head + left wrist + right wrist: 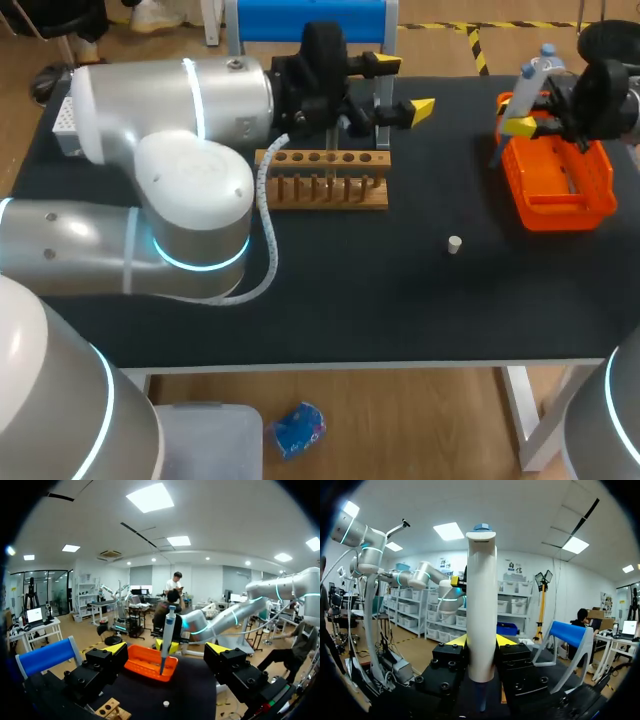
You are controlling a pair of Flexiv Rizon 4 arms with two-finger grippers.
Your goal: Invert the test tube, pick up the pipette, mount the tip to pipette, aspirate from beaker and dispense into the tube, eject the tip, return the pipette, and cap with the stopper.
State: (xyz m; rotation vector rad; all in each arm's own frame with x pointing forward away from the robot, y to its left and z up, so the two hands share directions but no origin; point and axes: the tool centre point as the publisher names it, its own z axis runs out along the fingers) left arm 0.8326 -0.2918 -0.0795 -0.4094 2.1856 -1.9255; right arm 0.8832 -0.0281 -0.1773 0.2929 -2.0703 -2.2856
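Now: pipette pickup, late stage by my reading. The right gripper (481, 641) is pinched on the pipette (481, 595) – both yellow-tipped fingers (459, 640) press its white barrel from opposite sides, and the body stands upright. From above, the pipette hangs over the far-left corner of the orange basket (560, 205) at the table's right. Whether its nose sits clear of the basket wall I cannot tell.

The left gripper (402, 85) is spread wide with nothing between its fingers, parked above and just behind the wooden rack (325, 180). The stopper (454, 244) lies alone on the black mat, between rack and basket, nearer the front.

To do this step well:
- Raise straight up until the nose is free of the basket rim – no sideways drag.
- Keep the barrel vertical, since a tilted pipette will likely seat a tip crooked.
- Grip sits low on the barrel, so watch for slipping or swinging during travel.
- I cannot pick out a tip box or beaker.
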